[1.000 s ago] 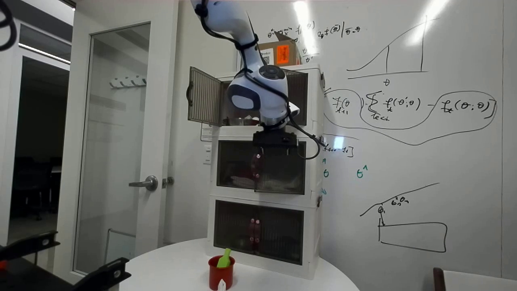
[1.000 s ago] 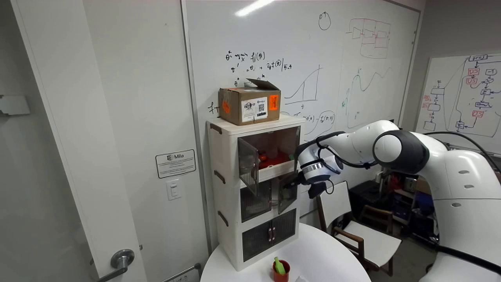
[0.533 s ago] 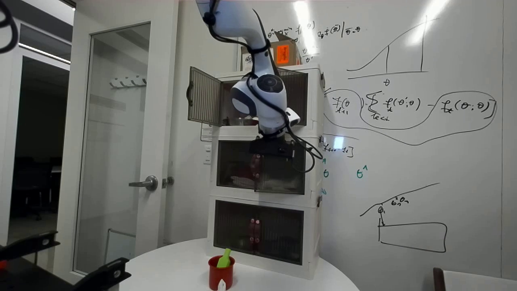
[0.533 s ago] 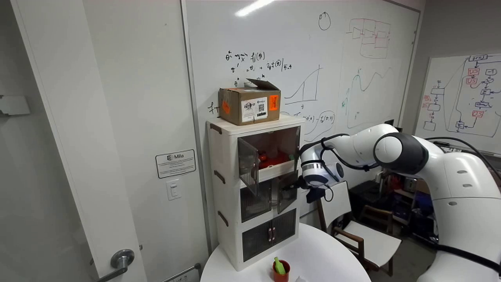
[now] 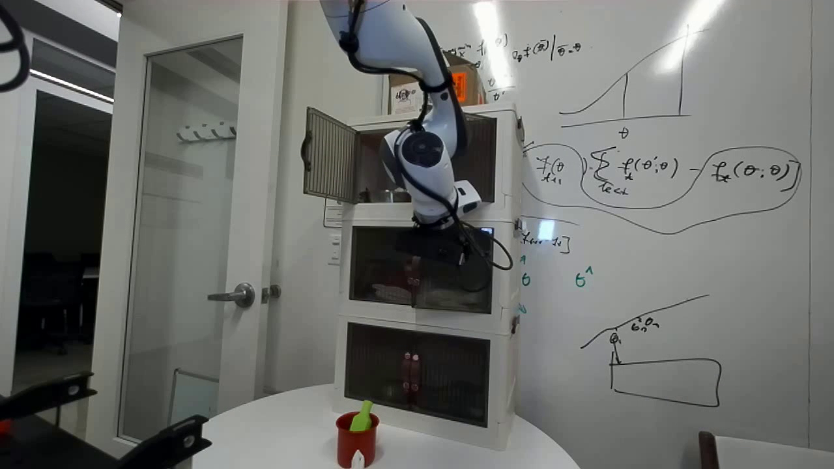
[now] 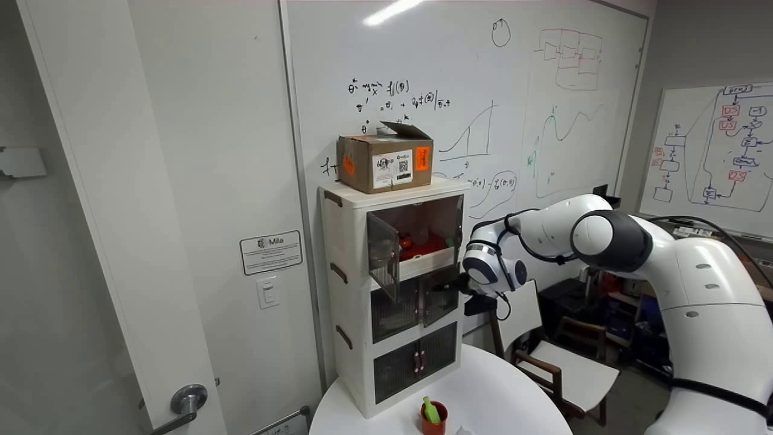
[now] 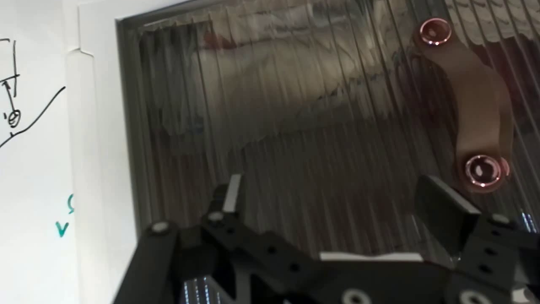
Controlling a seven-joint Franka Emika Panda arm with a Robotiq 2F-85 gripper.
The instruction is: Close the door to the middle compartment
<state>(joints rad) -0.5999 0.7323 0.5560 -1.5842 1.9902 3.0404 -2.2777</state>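
Whiteboard (image 6: 471,66): glare streak at 12 o'clock, both exterior views. Wrist view: dim middle door (image 7: 295,169); end effector (image 7: 337,195), 6 o'clock, blurred.

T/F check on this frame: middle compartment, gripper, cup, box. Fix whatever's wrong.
1. The gripper is open, in front of the middle compartment. True.
2. The middle compartment is fully shut. False: in an exterior view, the door by the gripper is slightly ajar.
3. A green item stands in the red cup. True.
4. A cardboard box sits on top of the cabinet. True.
5. The red cup stands on the cardboard box. False: it is on the white table.
6. The gripper is holding the green item. False: the green item is in the cup, well below the gripper.
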